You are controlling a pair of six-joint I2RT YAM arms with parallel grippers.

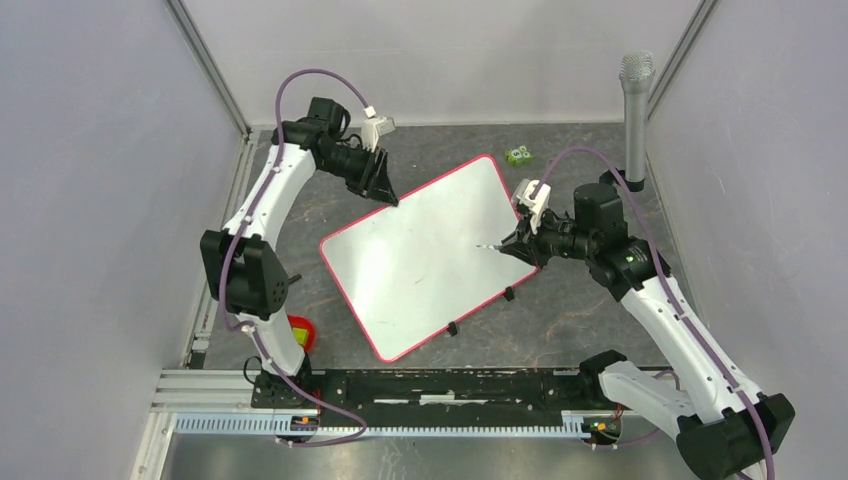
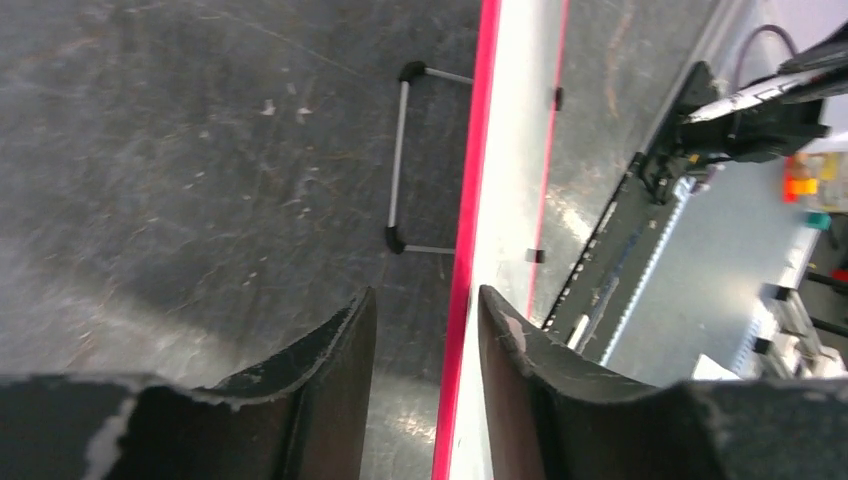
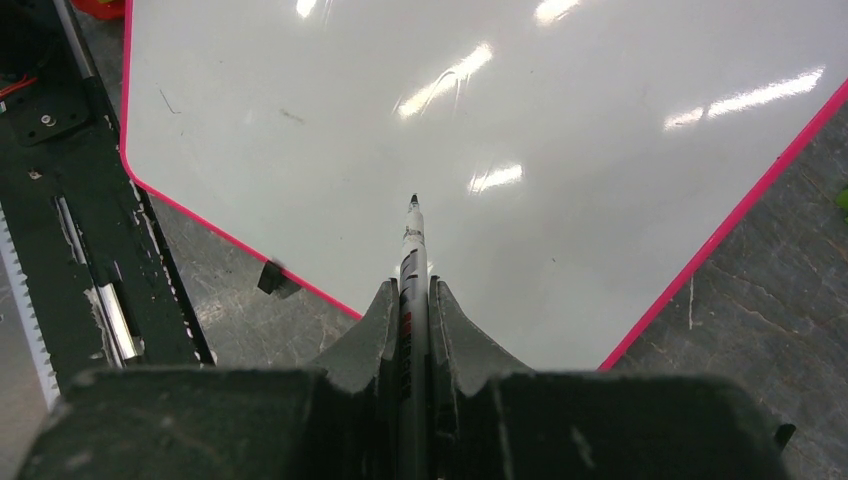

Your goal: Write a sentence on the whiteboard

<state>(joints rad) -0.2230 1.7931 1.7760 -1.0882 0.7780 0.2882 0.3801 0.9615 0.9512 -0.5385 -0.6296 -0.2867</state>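
One whiteboard (image 2: 515,150) edge between fingers (image 2: 335,370) of left end effector (image 2: 425,300)

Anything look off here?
The whiteboard lies askew, diagonal to the table edges; the left gripper has its jaws astride the pink frame along the far edge. The surface is bare but for faint stray marks. The right gripper holds the marker straight. Nothing spilled.
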